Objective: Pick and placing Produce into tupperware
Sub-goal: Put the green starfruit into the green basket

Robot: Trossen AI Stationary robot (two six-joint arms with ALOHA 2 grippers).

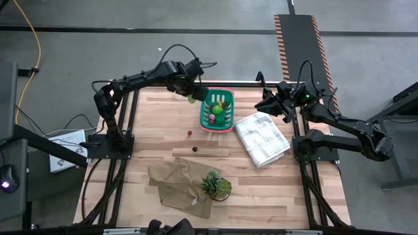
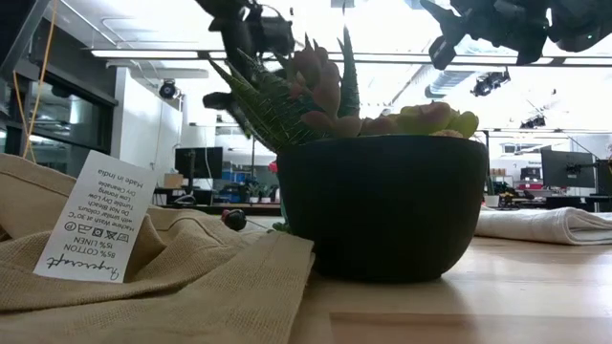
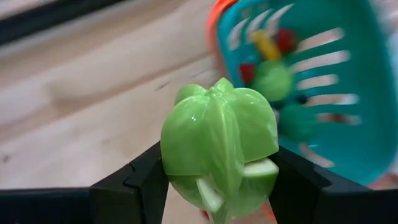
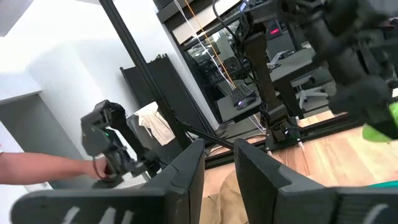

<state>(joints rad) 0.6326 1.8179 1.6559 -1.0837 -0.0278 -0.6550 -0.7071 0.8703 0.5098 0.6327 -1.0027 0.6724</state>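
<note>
The left gripper (image 3: 217,180) pinches a light green produce piece (image 3: 219,149) just beside the teal tupperware's (image 1: 226,95) nine o'clock edge, while the right gripper (image 4: 219,163), fingers narrowly parted, hangs empty at three o'clock.

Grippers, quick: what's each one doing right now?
Left gripper: shut on the light green produce piece, beside the tupperware.
Right gripper: empty, fingers slightly apart.

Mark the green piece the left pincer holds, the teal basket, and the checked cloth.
light green produce piece (image 3: 217,143), left wrist view, its front
teal basket (image 1: 217,126), high view, near rim
checked cloth (image 1: 262,138), high view, centre
</note>
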